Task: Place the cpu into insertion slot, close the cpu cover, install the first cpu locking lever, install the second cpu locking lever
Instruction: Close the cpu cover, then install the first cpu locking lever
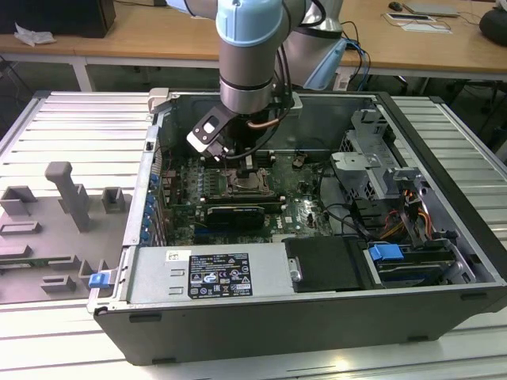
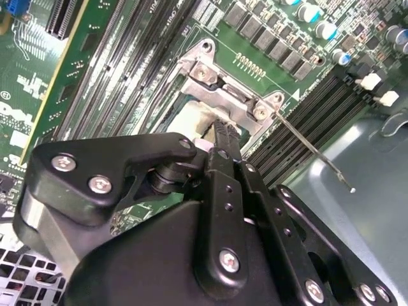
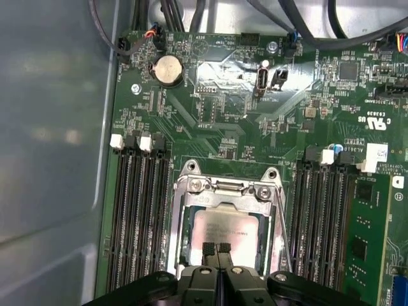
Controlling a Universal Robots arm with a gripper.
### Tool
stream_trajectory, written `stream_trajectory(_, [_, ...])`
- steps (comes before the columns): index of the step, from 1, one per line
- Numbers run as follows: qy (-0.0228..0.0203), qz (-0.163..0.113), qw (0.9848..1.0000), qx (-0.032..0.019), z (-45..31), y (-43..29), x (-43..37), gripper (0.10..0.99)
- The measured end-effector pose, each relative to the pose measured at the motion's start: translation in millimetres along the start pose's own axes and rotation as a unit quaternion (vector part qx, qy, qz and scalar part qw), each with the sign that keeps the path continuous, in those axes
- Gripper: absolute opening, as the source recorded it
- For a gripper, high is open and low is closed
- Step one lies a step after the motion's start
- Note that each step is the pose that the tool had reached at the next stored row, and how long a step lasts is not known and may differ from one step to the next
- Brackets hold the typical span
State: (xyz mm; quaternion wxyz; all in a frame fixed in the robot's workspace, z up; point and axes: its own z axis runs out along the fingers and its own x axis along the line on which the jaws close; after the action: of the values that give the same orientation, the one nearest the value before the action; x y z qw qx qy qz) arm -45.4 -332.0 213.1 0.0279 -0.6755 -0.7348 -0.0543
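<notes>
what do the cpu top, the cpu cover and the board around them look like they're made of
The cpu: pale silver-beige top with a dull sheen, likely metal. The cpu cover: bare silvery sheet metal, by its bright glints and screwed corners. The circuit board: glossy green laminate, probably fibreglass, with fine traces.

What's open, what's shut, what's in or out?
cpu cover: down flat.
cpu: under it, top showing through the window.
locking lever: sticking up, unlatched.
gripper: fingers shut, tips at the cpu's top.
computer case: side open.
</notes>
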Motion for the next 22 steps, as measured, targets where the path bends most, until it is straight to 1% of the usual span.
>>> stream_trajectory(6, [0.0001,0.0,1.0,-0.0001,0.0,1.7,-0.1,0.106])
stream_trajectory(14, [0.0,0.0,1.0,0.0,-5.1,1.8,0.4,0.106])
stream_trajectory(18, [0.0,0.0,1.0,-0.0002,-12.6,2.2,1.3,0.106])
stream_trajectory(19, [-0.0005,0.0,1.0,-0.0009,-19.9,2.5,2.2,0.106])
stream_trajectory(20, [-0.0009,0.0,1.0,-0.0012,-25.2,2.7,2.8,0.106])
stream_trajectory(21, [-0.0011,0.0,1.0,-0.0015,-29.9,2.9,3.3,0.106])
stream_trajectory(22, [-0.0012,0.0,1.0,-0.0017,-32.6,3.0,3.6,0.106])
